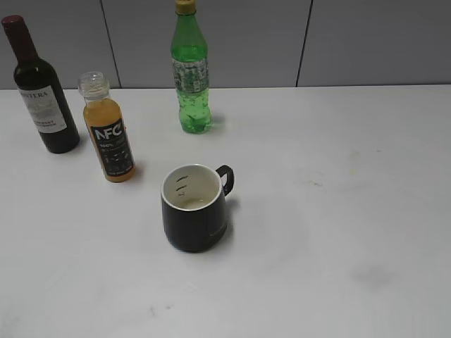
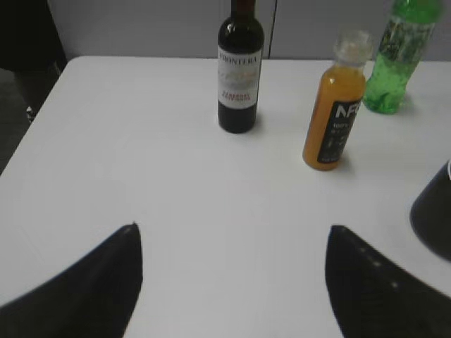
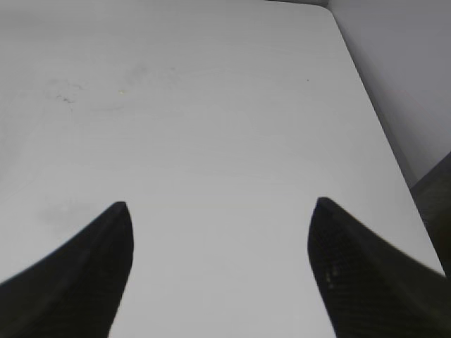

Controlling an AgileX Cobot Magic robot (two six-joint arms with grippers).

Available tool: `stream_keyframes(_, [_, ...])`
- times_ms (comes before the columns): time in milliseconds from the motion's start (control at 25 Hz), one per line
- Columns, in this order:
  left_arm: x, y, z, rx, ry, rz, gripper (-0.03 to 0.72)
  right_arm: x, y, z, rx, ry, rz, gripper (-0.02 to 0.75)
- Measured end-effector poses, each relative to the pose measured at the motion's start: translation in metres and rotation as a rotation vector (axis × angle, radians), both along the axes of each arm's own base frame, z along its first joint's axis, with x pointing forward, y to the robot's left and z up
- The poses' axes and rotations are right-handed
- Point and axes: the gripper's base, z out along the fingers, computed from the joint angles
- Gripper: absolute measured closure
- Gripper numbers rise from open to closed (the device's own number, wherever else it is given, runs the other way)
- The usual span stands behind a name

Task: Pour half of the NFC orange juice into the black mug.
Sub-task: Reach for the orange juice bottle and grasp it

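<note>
The NFC orange juice bottle [image 1: 109, 134] stands upright at the left of the white table, its clear neck uncapped. It also shows in the left wrist view [image 2: 334, 105]. The black mug [image 1: 195, 208] stands mid-table with its handle pointing back right and its white inside showing. Its dark edge shows at the right border of the left wrist view [image 2: 435, 211]. My left gripper [image 2: 232, 229] is open and empty, well short of the juice bottle. My right gripper [image 3: 222, 204] is open and empty over bare table. Neither gripper shows in the exterior view.
A dark wine bottle [image 1: 41, 88] stands at the back left, beside the juice. A tall green bottle [image 1: 191, 70] stands at the back centre. The table's right edge [image 3: 384, 134] and far corner show in the right wrist view.
</note>
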Motion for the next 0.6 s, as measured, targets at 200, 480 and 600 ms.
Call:
stream_keyframes(200, [0.028,-0.002,0.013,-0.024,-0.075,-0.003,0.068,0.000,0.000,0.000,0.000,0.000,0.000,0.150])
stream_keyframes(480, [0.062,-0.001,0.009,-0.069,-0.256,0.023,0.069,0.000,0.000,0.000,0.000,0.000,0.000,0.150])
stream_keyframes(600, [0.072,0.001,-0.004,-0.084,-0.309,0.049,0.071,0.000,0.000,0.000,0.000,0.000,0.000,0.150])
